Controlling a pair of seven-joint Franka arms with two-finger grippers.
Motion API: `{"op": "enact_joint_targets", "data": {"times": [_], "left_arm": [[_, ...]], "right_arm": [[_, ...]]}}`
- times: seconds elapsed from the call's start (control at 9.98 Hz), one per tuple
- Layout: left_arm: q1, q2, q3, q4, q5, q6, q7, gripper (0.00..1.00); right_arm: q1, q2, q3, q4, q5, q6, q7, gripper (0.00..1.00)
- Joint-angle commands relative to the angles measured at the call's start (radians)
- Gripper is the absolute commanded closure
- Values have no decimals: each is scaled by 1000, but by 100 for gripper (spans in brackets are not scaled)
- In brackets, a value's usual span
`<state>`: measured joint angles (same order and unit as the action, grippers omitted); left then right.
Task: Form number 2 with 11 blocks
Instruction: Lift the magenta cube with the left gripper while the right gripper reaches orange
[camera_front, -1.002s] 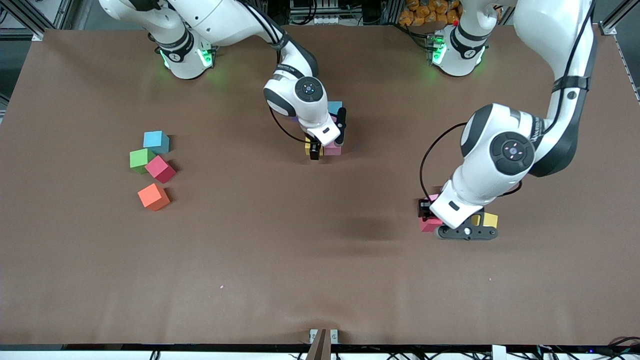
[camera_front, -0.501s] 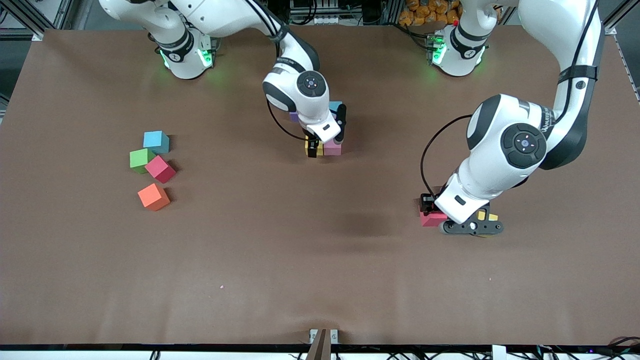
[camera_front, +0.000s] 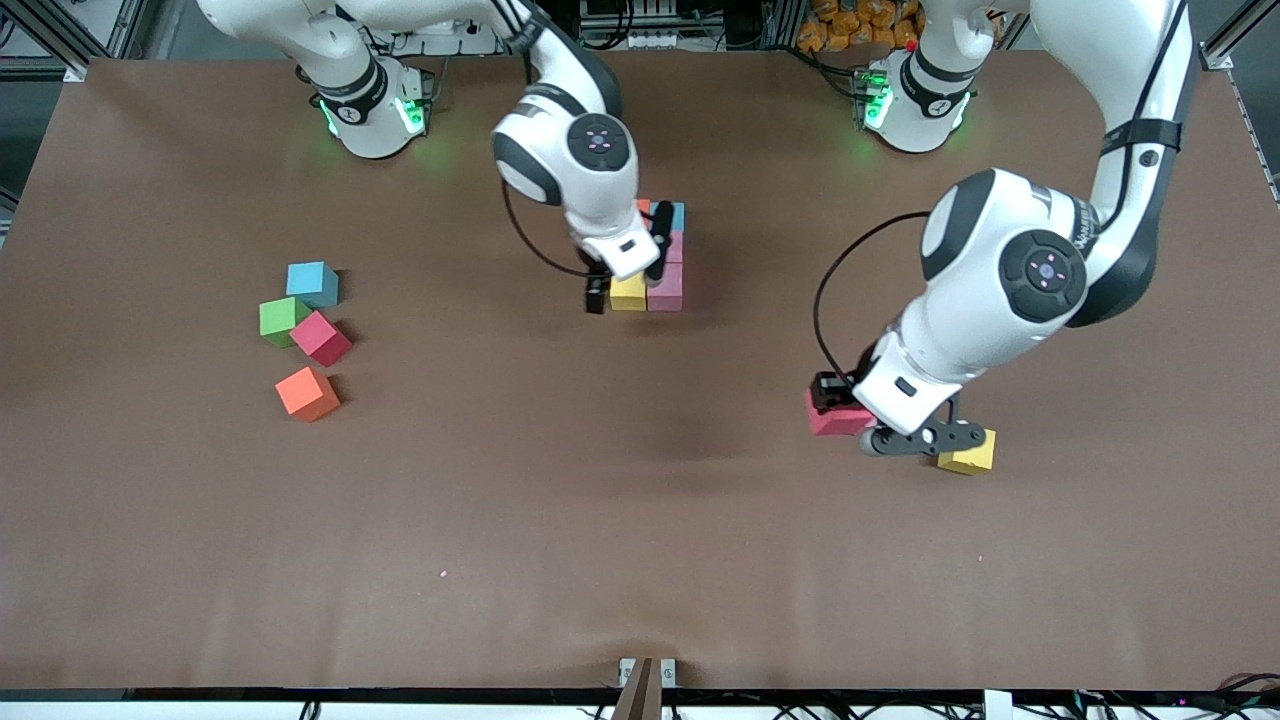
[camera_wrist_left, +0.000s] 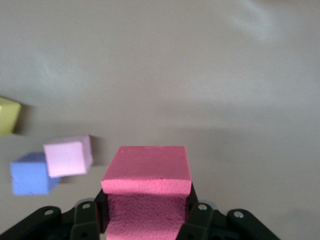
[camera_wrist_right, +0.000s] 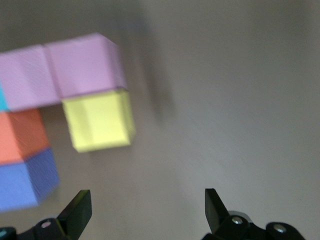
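A brown table (camera_front: 640, 560) fills the frame. In the middle band toward the right arm's end, four loose cubes sit close together: a light blue cube (camera_front: 312, 283), a green cube (camera_front: 283, 320) touching a red cube (camera_front: 321, 338), and an orange cube (camera_front: 308, 393) lowest in the frame. In the upper centre a tight cluster of blocks (camera_front: 665, 270) lies flat, with a yellow block (camera_front: 628, 292) and a pink block (camera_front: 665, 290) side by side at its lower edge. Toward the left arm's end, below mid-frame, a lone yellow cube (camera_front: 968, 453) rests; the left wrist view shows a pale pink cube (camera_wrist_left: 67, 156) and a purple cube (camera_wrist_left: 30, 174) touching nearby.
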<state>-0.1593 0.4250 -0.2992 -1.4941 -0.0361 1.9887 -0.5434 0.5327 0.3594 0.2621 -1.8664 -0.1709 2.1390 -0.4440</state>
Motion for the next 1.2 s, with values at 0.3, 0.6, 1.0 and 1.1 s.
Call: {"op": "enact_joint_targets", "data": {"times": [0.3, 0.6, 1.0, 1.1], "left_arm": [[-100, 8, -66, -11, -5, -18, -369, 46], [-212, 40, -66, -9, -1, -16, -600, 46], [-333, 67, -66, 6, -11, 42, -983, 46], [-362, 81, -66, 9, -13, 86, -1094, 46]], "right_arm": [[-342, -167, -78, -81, 18, -7, -33, 0], [-564, -217, -78, -238, 21, 184, -25, 0], [-717, -179, -77, -310, 21, 305, -27, 0], [-730, -137, -77, -327, 49, 320, -24, 0]]}}
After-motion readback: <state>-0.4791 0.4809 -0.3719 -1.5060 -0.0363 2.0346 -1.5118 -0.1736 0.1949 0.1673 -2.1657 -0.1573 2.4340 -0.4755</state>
